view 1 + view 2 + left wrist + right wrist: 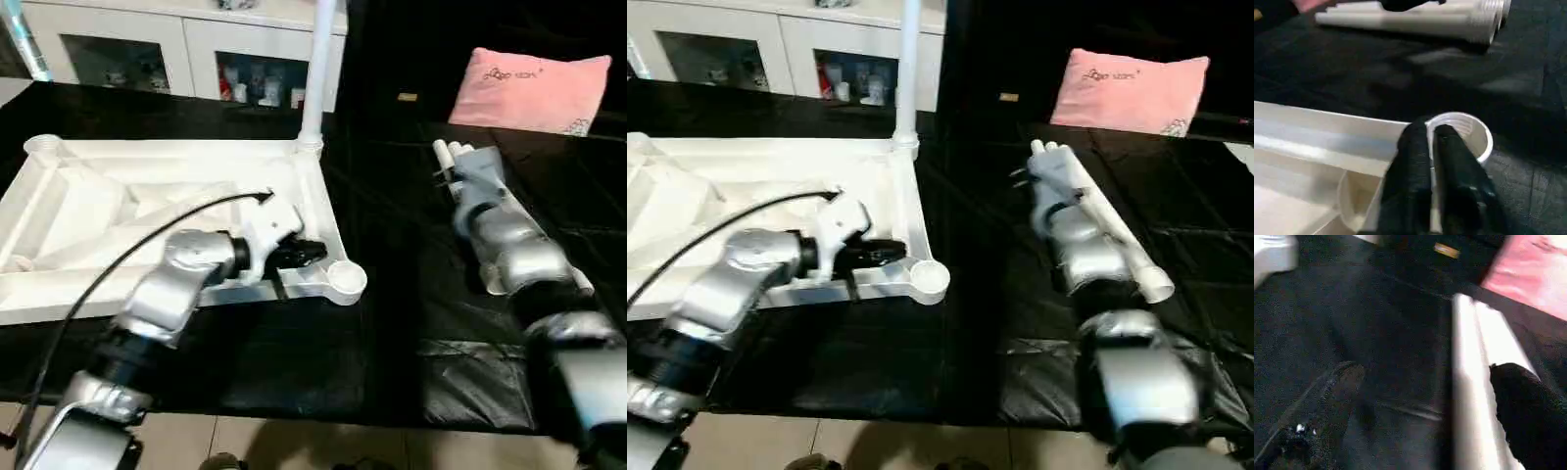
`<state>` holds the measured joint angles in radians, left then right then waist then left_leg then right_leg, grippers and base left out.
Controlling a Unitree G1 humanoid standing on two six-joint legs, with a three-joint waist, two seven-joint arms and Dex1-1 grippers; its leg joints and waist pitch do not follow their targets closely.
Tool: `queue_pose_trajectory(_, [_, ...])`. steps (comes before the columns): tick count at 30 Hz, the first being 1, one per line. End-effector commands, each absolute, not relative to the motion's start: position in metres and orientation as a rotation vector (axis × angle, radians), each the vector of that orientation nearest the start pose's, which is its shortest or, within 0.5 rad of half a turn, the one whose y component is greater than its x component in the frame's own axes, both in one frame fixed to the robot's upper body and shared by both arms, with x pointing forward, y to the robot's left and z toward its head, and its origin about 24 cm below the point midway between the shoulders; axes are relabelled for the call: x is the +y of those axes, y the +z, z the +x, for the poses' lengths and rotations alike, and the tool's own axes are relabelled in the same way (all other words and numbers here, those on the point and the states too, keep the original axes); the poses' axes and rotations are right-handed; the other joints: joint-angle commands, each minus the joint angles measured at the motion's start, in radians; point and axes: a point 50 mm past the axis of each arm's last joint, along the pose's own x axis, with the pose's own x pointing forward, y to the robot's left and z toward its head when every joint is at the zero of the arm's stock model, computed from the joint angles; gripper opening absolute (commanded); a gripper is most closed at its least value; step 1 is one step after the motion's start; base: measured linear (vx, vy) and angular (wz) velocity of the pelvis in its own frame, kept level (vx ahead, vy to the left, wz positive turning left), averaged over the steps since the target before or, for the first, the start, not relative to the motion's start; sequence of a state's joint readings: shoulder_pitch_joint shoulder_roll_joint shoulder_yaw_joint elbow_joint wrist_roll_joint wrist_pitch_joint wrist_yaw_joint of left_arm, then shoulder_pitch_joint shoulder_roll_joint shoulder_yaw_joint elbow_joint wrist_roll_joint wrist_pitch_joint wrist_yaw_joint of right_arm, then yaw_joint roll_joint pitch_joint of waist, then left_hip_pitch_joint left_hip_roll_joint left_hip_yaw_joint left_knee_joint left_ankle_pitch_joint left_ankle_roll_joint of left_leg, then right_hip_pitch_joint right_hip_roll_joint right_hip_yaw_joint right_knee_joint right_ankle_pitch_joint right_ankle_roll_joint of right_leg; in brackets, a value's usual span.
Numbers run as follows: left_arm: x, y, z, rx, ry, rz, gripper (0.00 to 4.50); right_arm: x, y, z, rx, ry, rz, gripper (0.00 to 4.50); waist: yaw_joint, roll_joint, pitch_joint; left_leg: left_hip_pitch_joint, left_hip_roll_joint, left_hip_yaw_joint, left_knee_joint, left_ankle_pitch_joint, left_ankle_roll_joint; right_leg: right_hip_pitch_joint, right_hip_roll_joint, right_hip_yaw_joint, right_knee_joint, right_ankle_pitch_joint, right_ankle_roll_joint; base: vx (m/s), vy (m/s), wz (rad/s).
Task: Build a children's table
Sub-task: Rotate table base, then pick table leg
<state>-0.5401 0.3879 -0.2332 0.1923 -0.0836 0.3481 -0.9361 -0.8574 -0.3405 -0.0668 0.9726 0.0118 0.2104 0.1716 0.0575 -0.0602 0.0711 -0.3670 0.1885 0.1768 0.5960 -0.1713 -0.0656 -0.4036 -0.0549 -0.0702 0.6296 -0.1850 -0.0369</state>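
The white tabletop [176, 149] lies upside down on the black-covered surface, ribbed side up. One white leg [318, 69] stands upright in its far right corner socket. My left gripper [1431, 129] is at the near right corner socket [346, 279], fingers close together with nothing between them. Loose white legs [1117, 235] lie side by side to the right. My right gripper [1425, 372] hovers open over them, with one finger [1528, 411] across a leg [1469, 382] and the other [1337, 396] over bare cloth.
A white cabinet with glass doors [186, 49] stands behind the work surface, and a pink pillow [539, 88] lies at the back right. A black cable [118, 264] arcs over my left forearm. The surface's front edge [323, 416] drops to a tiled floor.
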Motion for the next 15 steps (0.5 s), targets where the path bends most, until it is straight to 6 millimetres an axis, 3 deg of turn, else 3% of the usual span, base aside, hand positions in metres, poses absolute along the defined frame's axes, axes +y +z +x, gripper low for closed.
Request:
queue_pose_trajectory(1, [0.126, 0.111, 0.313, 0.223, -1.102, 0.359, 0.48, -0.223, 0.085, 0.387, 0.393, -0.001, -0.179, 4.50, 0.001, 0.012, -0.078, 0.008, 0.032, -0.010, -0.059, -0.211, -0.024, 0.059, -0.077, 0.055, -0.076, -0.190, -0.173, 0.000, 0.000, 0.00])
queue_pose_trajectory(2, [0.131, 0.113, 0.310, 0.220, -1.109, 0.359, 0.77, -0.228, 0.085, 0.388, 0.411, -0.024, -0.175, 4.50, 0.001, 0.016, -0.078, 0.007, 0.033, -0.011, -0.059, -0.201, -0.020, 0.058, -0.078, 0.054, -0.075, -0.175, -0.178, 0.000, 0.000, 0.00])
queue_pose_trajectory(5, [0.139, 0.119, 0.301, 0.221, -1.114, 0.360, 0.89, -0.235, 0.086, 0.389, 0.435, -0.052, -0.132, 4.50, -0.003, 0.021, -0.078, 0.007, 0.036, -0.011, -0.058, -0.206, -0.023, 0.056, -0.078, 0.053, -0.068, -0.144, -0.203, 0.000, 0.000, 0.00])
queue_pose_trajectory(6, [0.143, 0.122, 0.296, 0.224, -1.113, 0.358, 1.02, -0.237, 0.086, 0.389, 0.442, -0.065, -0.110, 4.50, 0.001, 0.030, -0.077, 0.009, 0.035, -0.011, -0.058, -0.218, -0.025, 0.055, -0.077, 0.053, -0.068, -0.145, -0.206, 0.000, 0.000, 0.00])
queue_pose_trajectory(9, [0.150, 0.126, 0.289, 0.240, -1.108, 0.348, 1.32, -0.240, 0.085, 0.388, 0.447, -0.088, -0.088, 4.50, 0.004, 0.033, -0.075, 0.010, 0.036, -0.011, -0.057, -0.232, -0.028, 0.054, -0.078, 0.053, -0.067, -0.158, -0.218, 0.000, 0.000, 0.00])
queue_pose_trajectory(10, [0.157, 0.129, 0.284, 0.253, -1.099, 0.350, 1.32, -0.242, 0.084, 0.388, 0.452, -0.110, -0.083, 4.50, 0.010, 0.047, -0.073, 0.011, 0.036, -0.013, -0.057, -0.239, -0.033, 0.053, -0.080, 0.052, -0.067, -0.164, -0.219, 0.000, 0.000, 0.00])
queue_pose_trajectory(11, [0.160, 0.129, 0.280, 0.262, -1.098, 0.356, 1.32, -0.243, 0.083, 0.387, 0.455, -0.118, -0.073, 4.50, 0.009, 0.043, -0.073, 0.008, 0.035, -0.012, -0.058, -0.242, -0.031, 0.054, -0.078, 0.052, -0.068, -0.164, -0.219, 0.000, 0.000, 0.00])
queue_pose_trajectory(13, [0.166, 0.130, 0.274, 0.291, -1.098, 0.366, 1.67, -0.245, 0.081, 0.386, 0.471, -0.133, -0.058, 4.50, 0.012, 0.048, -0.072, 0.008, 0.033, -0.012, -0.057, -0.241, -0.028, 0.053, -0.077, 0.052, -0.069, -0.172, -0.217, 0.000, 0.000, 0.00])
queue_pose_trajectory(15, [0.169, 0.130, 0.271, 0.306, -1.095, 0.376, 1.73, -0.245, 0.078, 0.385, 0.494, -0.135, -0.046, 4.50, 0.013, 0.048, -0.071, 0.008, 0.031, -0.011, -0.057, -0.244, -0.025, 0.053, -0.076, 0.051, -0.070, -0.185, -0.215, 0.000, 0.000, 0.00])
